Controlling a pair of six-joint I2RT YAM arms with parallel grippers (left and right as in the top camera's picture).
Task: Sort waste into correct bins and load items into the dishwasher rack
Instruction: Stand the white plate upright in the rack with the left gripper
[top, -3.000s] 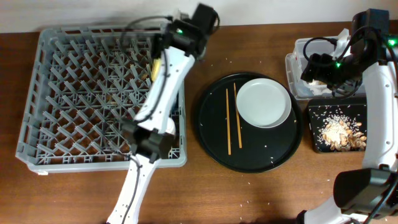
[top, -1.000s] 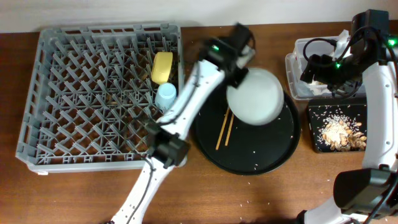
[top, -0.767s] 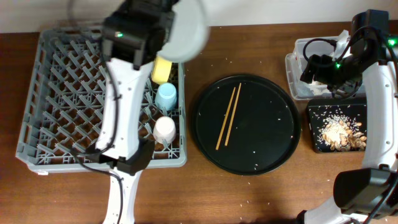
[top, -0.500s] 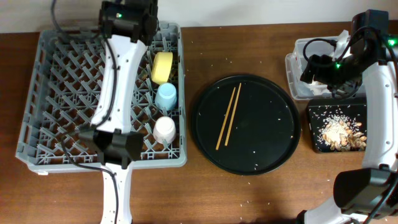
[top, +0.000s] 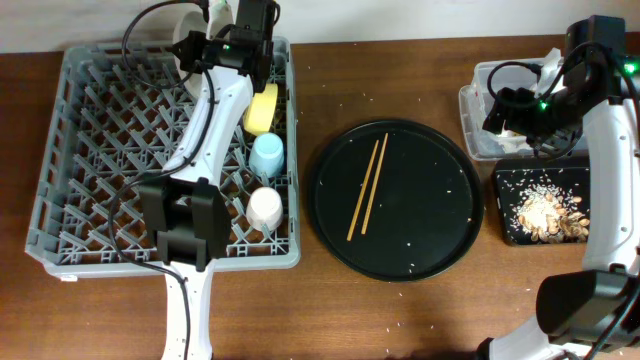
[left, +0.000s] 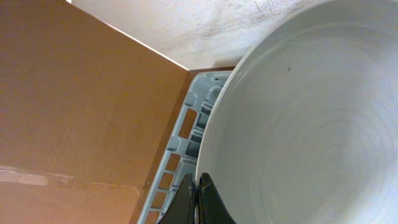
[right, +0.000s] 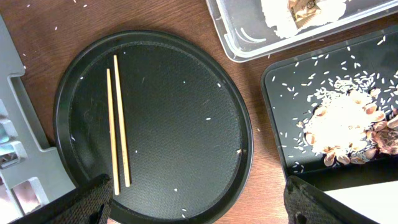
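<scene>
The pale grey plate (left: 298, 124) stands on edge over the far rim of the dishwasher rack (top: 60, 150), and my left gripper (left: 199, 202) is shut on its rim. From overhead the plate (top: 186, 30) shows edge-on beside that gripper (top: 205, 48). In the rack sit a yellow bowl (top: 262, 108), a light-blue cup (top: 267, 155) and a white cup (top: 265, 208). The chopsticks (top: 365, 185) lie on the round black tray (top: 440, 240). My right gripper (top: 515, 110) hovers open and empty by the clear tub (top: 478, 100), its fingers (right: 93, 202) spread wide.
The clear tub (right: 249, 37) holds white paper scraps. Beside it, the shallow black tray (right: 280, 99) carries beige food scraps (right: 339, 124) and scattered rice. Rice grains dot the round tray (right: 186, 124) and the wooden table. My left arm stretches over the rack's middle.
My left gripper lifted the plate off the round tray and carried it left to the rack's far edge, where it now stands upright. The right arm has not moved.
</scene>
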